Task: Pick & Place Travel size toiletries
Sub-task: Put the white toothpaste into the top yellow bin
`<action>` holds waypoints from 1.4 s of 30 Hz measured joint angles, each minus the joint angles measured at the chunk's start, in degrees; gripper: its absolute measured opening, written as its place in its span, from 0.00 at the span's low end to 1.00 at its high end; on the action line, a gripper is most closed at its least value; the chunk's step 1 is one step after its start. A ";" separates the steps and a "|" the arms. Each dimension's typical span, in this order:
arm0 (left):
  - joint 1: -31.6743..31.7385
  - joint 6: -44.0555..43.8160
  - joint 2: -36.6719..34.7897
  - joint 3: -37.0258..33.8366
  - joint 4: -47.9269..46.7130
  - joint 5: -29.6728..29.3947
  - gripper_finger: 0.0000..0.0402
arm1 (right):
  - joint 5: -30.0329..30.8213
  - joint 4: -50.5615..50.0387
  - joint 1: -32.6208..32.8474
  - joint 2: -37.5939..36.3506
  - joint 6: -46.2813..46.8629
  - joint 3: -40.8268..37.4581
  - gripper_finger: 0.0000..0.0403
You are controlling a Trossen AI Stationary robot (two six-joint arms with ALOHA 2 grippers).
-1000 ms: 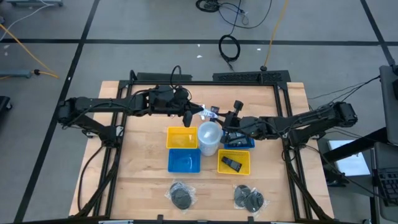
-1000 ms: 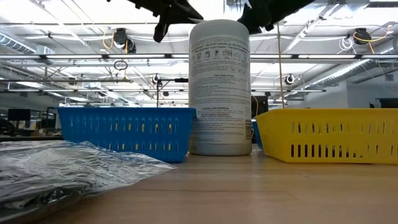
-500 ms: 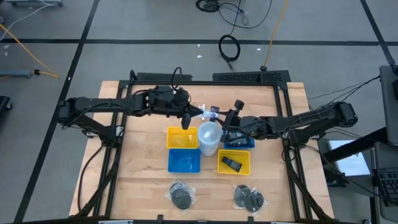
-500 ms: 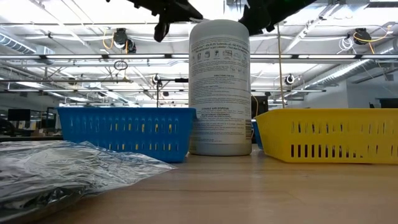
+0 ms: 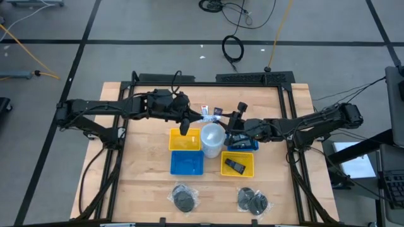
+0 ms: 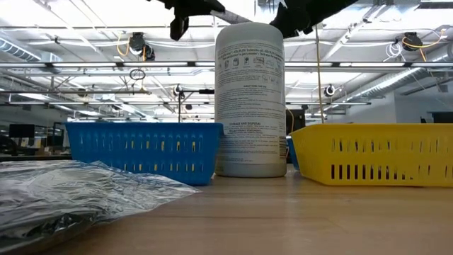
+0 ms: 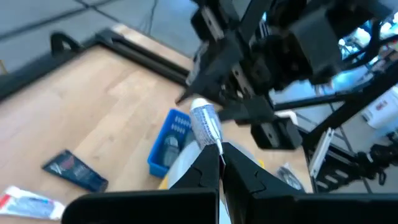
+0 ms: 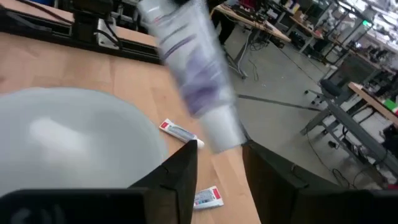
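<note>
A small white tube (image 7: 205,122) hangs in the air above the big white tub (image 5: 212,139), with my left gripper (image 7: 219,155) shut on it. In the high view my left gripper (image 5: 193,118) reaches in from the table's left. My right gripper (image 8: 217,158) faces it from the right, open, with the tube's free end (image 8: 219,132) just ahead of its fingers. A dark pack (image 5: 236,166) lies in the near right yellow basket (image 5: 247,171). More small tubes (image 8: 177,130) and a dark pack (image 7: 74,171) lie on the table's far part. My left gripper pinches the white tube's near end (image 7: 212,142) between its two fingertips. The fingers come nearly level from the table's left and lie along the tube. The tube sticks out ahead of them toward my right gripper, lifted clear above the white tub.
A yellow basket (image 5: 184,139) and a blue basket (image 5: 187,162) stand left of the tub. Another blue basket (image 5: 242,144) sits under my right gripper. Dark round pieces in clear wrap (image 5: 185,198) (image 5: 252,200) lie near the front edge. The table frame's black rails run along both sides.
My left gripper has moved a little toward the table's front edge, taking the white tube with it. The tube still stands close to my right gripper, which has kept its place.
</note>
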 joint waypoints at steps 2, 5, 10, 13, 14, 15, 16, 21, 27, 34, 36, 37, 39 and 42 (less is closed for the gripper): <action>-0.03 0.50 -1.53 0.00 -2.15 -1.06 0.00 | -0.02 0.10 0.70 -0.10 -0.93 0.00 0.29; -0.38 0.53 -3.26 0.08 -2.99 -2.05 0.00 | -0.04 0.17 1.49 -0.21 -1.03 0.00 0.29; -1.75 0.19 -6.79 0.08 -10.82 -2.69 0.00 | -0.04 -0.19 2.14 -0.92 -1.02 0.00 0.30; -3.40 -0.68 -9.22 0.10 -16.37 -6.28 0.00 | 0.00 -0.76 2.34 -1.83 -0.90 -0.02 0.31; -3.96 -0.78 -10.20 0.15 -18.40 -7.44 0.00 | 0.03 -0.33 2.36 -1.98 -0.86 0.00 0.31; -4.65 -0.80 -11.28 0.00 -20.98 -8.60 0.00 | 0.03 -0.39 2.39 -2.31 -0.95 0.02 0.31; -5.52 -1.02 -12.23 -0.09 -22.87 -9.62 0.00 | 0.01 -0.85 2.51 -2.61 -0.92 0.02 0.31; -9.89 -3.64 -15.28 0.06 -29.30 -13.88 0.00 | 0.00 -0.66 2.55 -3.26 -1.03 0.00 0.30; -14.24 -8.50 -15.62 -5.19 -32.44 -22.64 0.00 | 0.01 -0.52 2.55 -3.28 -1.01 0.00 0.31; -15.73 -10.49 -15.55 -19.69 -16.87 -20.00 0.00 | 0.02 -0.65 2.55 -3.28 -0.95 0.00 0.30; -15.71 -10.19 -15.55 -22.79 -13.29 -20.16 0.00 | 0.00 -0.67 2.55 -3.28 -0.95 0.00 0.30; -15.71 -10.20 -15.56 -24.25 -11.80 -20.54 0.00 | 0.00 -0.67 2.55 -3.28 -0.95 0.00 0.30; -15.47 -10.05 -15.57 -27.04 -9.16 -20.73 0.00 | 0.00 -0.65 2.55 -3.28 -0.84 0.00 0.30; -14.97 -10.14 -15.57 -30.99 -5.13 -21.89 0.00 | 0.00 -0.64 2.55 -3.28 -0.83 0.00 0.30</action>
